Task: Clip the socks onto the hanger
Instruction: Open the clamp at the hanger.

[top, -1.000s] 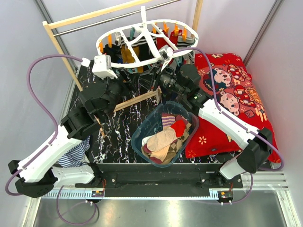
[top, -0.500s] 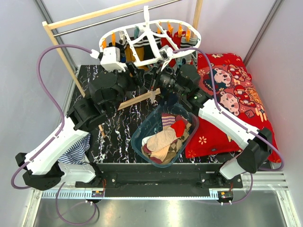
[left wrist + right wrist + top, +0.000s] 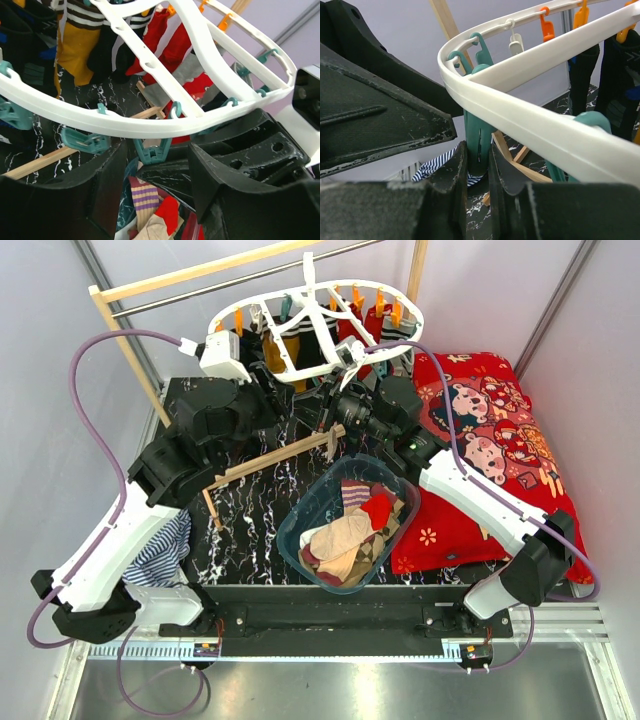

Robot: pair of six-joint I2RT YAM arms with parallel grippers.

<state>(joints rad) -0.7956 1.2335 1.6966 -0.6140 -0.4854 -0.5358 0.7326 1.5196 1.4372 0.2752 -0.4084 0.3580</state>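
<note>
The white hanger (image 3: 318, 328) hangs from the rod at the back, with several socks (image 3: 285, 348) clipped to it by orange and teal clips. More socks (image 3: 350, 525) lie in the clear tub (image 3: 300, 512), among them a maroon striped one (image 3: 142, 200) and a red one (image 3: 167, 215). My right gripper (image 3: 332, 405) is shut on a teal clip (image 3: 479, 142) under the hanger rim (image 3: 530, 120). My left gripper (image 3: 283, 398) is open and empty just below the rim (image 3: 125, 122). A teal clip (image 3: 152, 150) hangs between its fingers, untouched.
A wooden rack with a metal rod (image 3: 200, 278) stands at the back and left, and its lower wooden bar (image 3: 280, 455) runs slanted over the black marble table. A red cartoon cushion (image 3: 490, 430) is on the right. A blue-white striped cloth (image 3: 160, 552) lies by the left arm.
My left arm has turned a little near the hanger. The hanger has hardly moved. My right gripper has stayed on its clip.
</note>
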